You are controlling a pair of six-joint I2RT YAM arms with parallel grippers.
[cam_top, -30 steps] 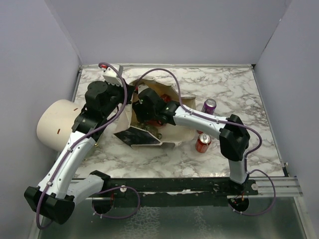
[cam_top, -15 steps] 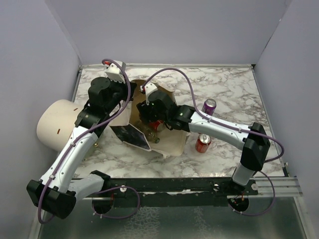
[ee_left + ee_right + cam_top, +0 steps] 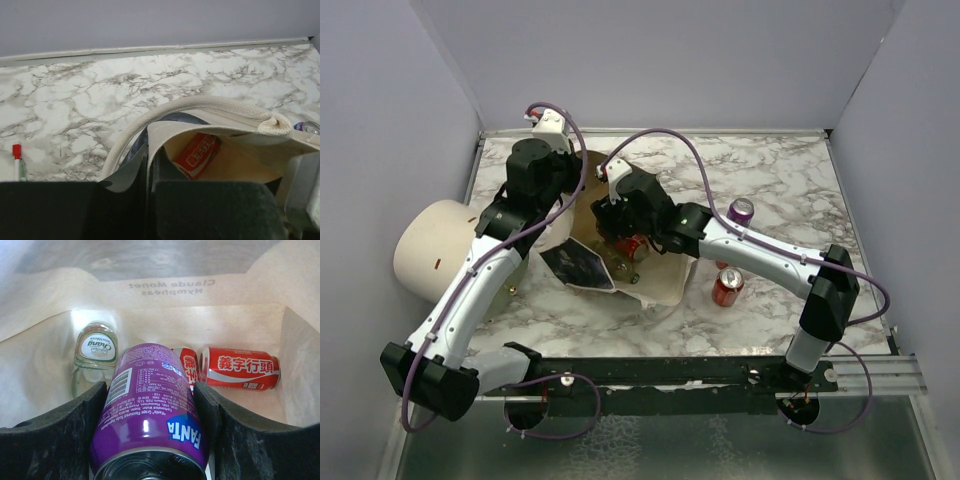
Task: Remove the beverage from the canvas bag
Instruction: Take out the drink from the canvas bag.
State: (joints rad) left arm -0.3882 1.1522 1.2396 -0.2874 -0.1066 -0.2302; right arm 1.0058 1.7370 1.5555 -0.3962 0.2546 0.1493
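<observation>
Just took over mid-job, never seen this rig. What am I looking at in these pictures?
Two robot arms, each ending in a two-finger gripper. The wide picture looks down from above; the other two come from wrist cameras. The left gripper pinches the rim of the canvas bag. The right gripper, inside the bag, is closed on a purple Fanta can. A clear bottle and two red cans lie deeper inside. Outside on the table stand a second purple can and a third red can, plus a cream cylinder.

Left arm (image 3: 470,290), right arm (image 3: 760,255): white link shells joined by black joint housings. Purple cable (image 3: 660,131) looped along each. Bases bolted to black rail (image 3: 660,370). Right end effector (image 3: 150,390) fitted with black textured fingers (image 3: 50,440).
</observation>
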